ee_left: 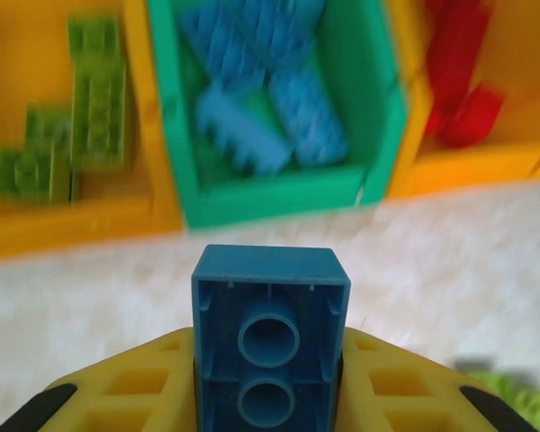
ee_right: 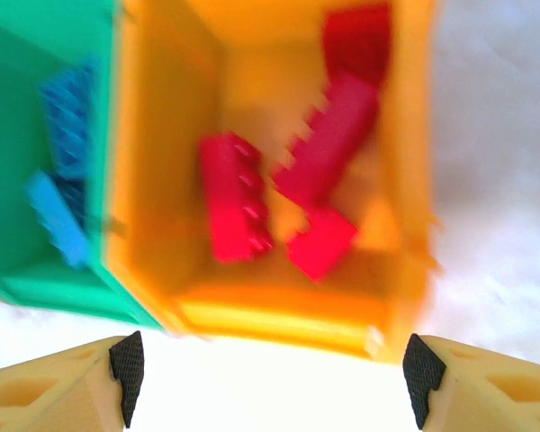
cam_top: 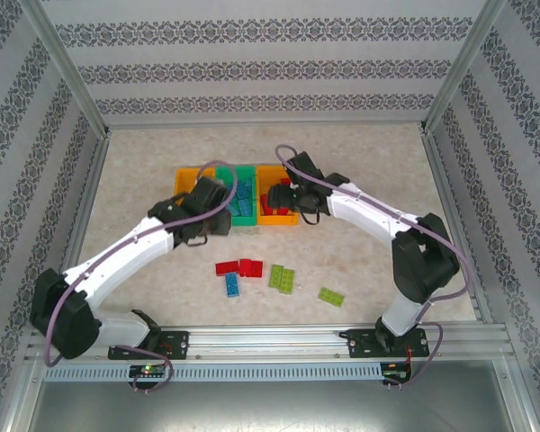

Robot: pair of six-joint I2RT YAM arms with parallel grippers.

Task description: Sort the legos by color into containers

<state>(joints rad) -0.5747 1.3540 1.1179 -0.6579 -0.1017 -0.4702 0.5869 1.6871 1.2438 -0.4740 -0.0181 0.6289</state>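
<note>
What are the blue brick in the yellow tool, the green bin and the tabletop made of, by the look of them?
Blue brick: looks like hard moulded plastic, smooth, slight sheen; hollow underside with round tubes, crisp edges.
Green bin: probably plastic too; thin even walls, uniform colour; blurred.
Tabletop: pale, mottled, matte; perhaps stone-pattern laminate, cannot tell.

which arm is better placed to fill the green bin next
Left. The left pincer grips a blue brick before the green bin, where blue bricks lie. The right pincer is open, empty, at the orange bin of reds.
</note>
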